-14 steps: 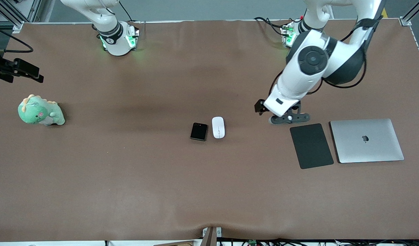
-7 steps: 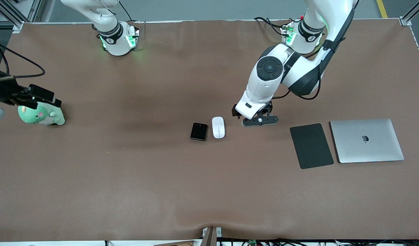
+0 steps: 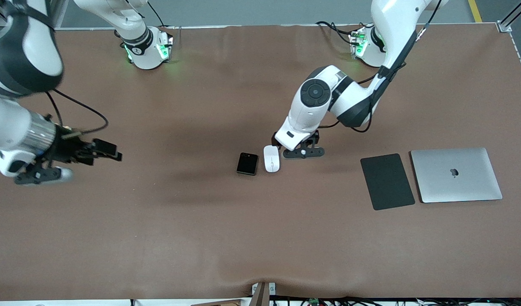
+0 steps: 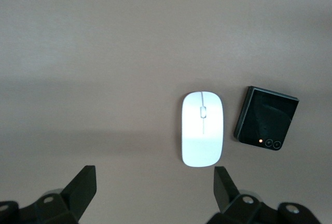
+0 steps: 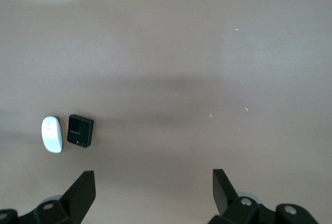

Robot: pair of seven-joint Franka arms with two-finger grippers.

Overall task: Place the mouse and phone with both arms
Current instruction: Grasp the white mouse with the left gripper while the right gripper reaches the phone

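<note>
The mouse [image 3: 271,158] lies on the desk [image 3: 200,238] touching-close beside the phone [image 3: 247,163], its long axis running toward the front camera. The left pincer [image 3: 303,152], wide open and empty, hovers just beside the mouse on the side away from the phone, so the left arm is nearer. The right pincer [image 3: 41,174], also open and empty, hangs well apart toward the right arm's end.

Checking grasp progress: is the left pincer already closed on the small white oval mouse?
No, the left pincer is open, with the small white oval mouse lying untouched on the brown table beside the black squarish phone.
</note>
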